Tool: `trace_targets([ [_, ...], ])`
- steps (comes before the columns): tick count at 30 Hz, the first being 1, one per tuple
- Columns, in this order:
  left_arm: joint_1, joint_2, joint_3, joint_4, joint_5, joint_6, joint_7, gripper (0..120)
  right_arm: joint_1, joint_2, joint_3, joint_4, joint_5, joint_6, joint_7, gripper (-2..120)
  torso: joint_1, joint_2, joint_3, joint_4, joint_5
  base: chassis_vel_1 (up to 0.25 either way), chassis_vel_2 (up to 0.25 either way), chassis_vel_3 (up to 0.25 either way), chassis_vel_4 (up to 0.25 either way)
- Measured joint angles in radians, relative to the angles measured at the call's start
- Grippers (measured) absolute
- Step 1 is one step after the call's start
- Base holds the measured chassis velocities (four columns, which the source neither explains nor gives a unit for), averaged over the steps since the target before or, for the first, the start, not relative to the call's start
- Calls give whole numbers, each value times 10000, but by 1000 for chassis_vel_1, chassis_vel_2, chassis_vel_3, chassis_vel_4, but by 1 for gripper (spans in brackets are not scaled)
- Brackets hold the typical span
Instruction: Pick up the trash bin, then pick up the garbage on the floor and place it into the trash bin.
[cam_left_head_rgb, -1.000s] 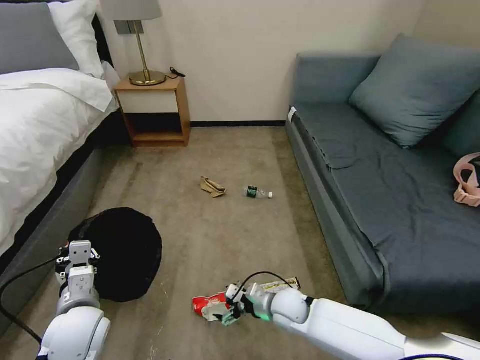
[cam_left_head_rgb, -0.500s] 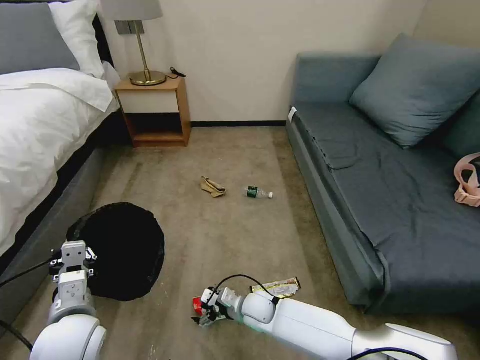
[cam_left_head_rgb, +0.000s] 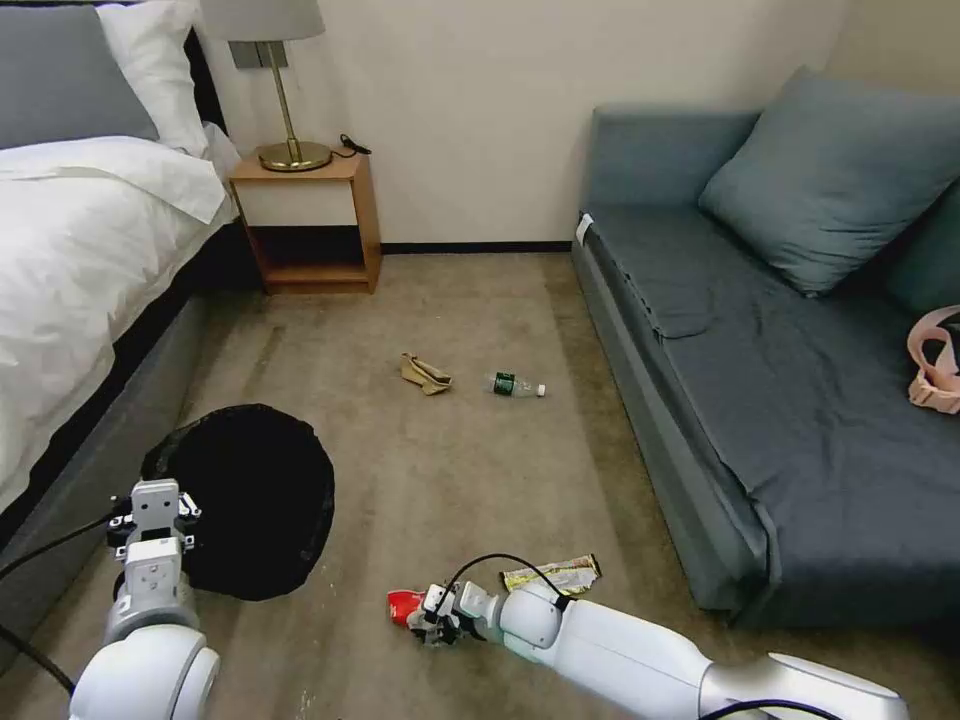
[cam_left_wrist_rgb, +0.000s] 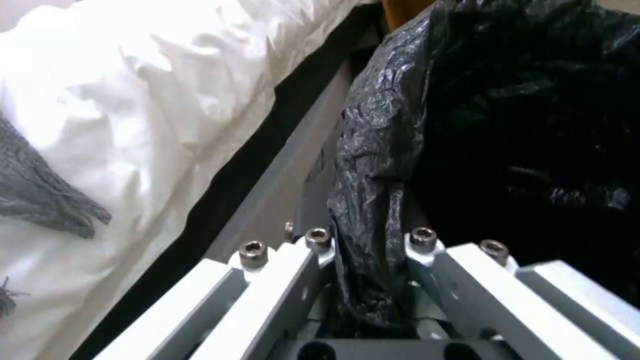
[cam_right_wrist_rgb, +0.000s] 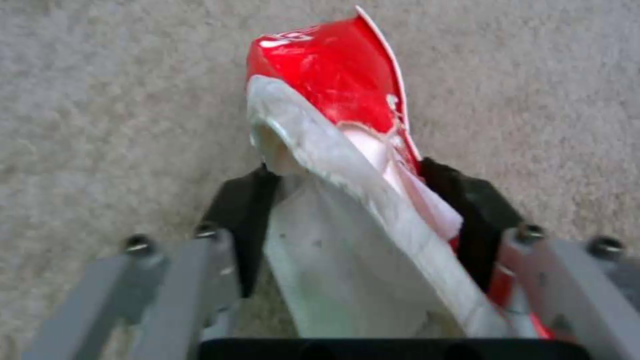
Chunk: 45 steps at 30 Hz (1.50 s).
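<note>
Red-white packet (cam_right_wrist_rgb: 333, 120) (not yet clamped) lengthwise along right claw (cam_right_wrist_rgb: 363, 210)

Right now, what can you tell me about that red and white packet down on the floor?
The red-and-white packet is a crumpled, torn wrapper of glossy foil-like material, bright red outside with a white inner face folded open. It lies low on the tan carpet in front of the robot, near a yellow-silver wrapper. The right tool is closing on it, its dark pads on either side of the packet's white fold.
</note>
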Motion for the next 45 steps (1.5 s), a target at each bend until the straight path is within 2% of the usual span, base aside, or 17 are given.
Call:
trace_targets([
  [2, -5, 1, -2, 22, 0, 0, 0, 4, 5, 0, 6, -23, -2, 20, -12, 50, 0, 0, 0, 0, 0, 0, 0, 0, 0],
  [4, -11, 7, -27, 37, -20, 0, -1, 4, 15, -6, 13, -77, -17, 76, -53, 39, 0, 0, 0, 0, 0, 0, 0, 0, 0],
  [6, -11, 7, -35, 34, -29, -1, 0, 4, 17, -7, 22, -91, -29, 98, -66, 36, 0, 0, 0, 0, 0, 0, 0, 0, 0],
  [8, 8, -1, -34, -9, -39, -3, 1, 4, 20, -6, 48, -102, -42, 127, -93, 25, 0, 1, 0, -1, 0, 0, 0, 0, 0],
  [9, 8, -1, -34, -9, -39, -3, 1, 4, 20, -6, 48, -102, -42, 127, -93, 25, 0, 1, 0, -1, 0, 0, 0, 0, 0],
  [12, 39, -71, 4, -46, -41, -45, 20, 4, 22, 2, 156, -98, -96, 151, -117, 9, 0, 1, 1, 0, 0, 0, 0, 0, 0],
  [13, 39, -71, 4, -46, -41, -45, 20, 4, 22, 2, 156, -98, -96, 151, -117, 9, 0, 1, 1, 0, 0, 0, 0, 0, 0],
  [15, 39, -112, 20, -54, -65, -187, 28, 4, -23, 12, 336, -88, -118, 155, -118, 1, 0, 0, 0, 0, 0, 0, 0, 0, 0],
  [20, 62, -171, 61, -112, -186, -463, 32, 4, -213, 19, 887, -68, -295, 173, -119, 0, 0, 0, 0, -1, 0, 0, 0, 0, 0],
  [28, 225, -251, -30, -111, -199, -789, 32, 4, -1014, -52, 3094, 299, -558, 354, -26, 0, 0, 0, 0, 0, 1, 0, 0, 0, 0],
  [30, 363, -325, -63, -57, -199, -1046, -18, 4, -1359, -138, 4581, 1095, -147, 313, 28, 0, 0, 0, 1, -3, 0, 0, 0, 0, 0],
  [34, 509, -342, -63, -63, -188, -1159, -38, 4, -1435, -198, 5149, 1715, 325, 196, 81, 0, 0, 0, 1, -2, 1, 0, 0, 0, 0],
  [37, 793, -454, -94, -135, -72, -1372, -84, 4, -1281, -356, 6049, 3468, 1415, -95, 149, 0, 0, 1, 1, -1, 1, 0, 0, 0, 0],
  [38, 793, -454, -94, -135, -72, -1372, -84, 4, -1281, -356, 6049, 3468, 1415, -95, 149, 0, 0, 1, 1, -1, 1, 0, 0, 0, 0],
  [41, 931, -471, -53, -168, -34, -1560, -264, 4, -873, -555, 6177, 4973, 2292, -278, -271, 0, 0, 0, 0, -1, 1, 0, 0, 0, 0],
  [43, 939, -470, -41, -168, -34, -1588, -296, 4, -771, -596, 6121, 5309, 2522, -363, -366, 0, 0, 0, 0, -1, 0, 0, 0, 0, 0],
  [45, 876, -452, 4, -107, -34, -1612, -333, 4, -414, -627, 5757, 6339, 3427, -726, -622, 0, 0, 0, -1, 0, -1, 0, 0, 0, 0],
])
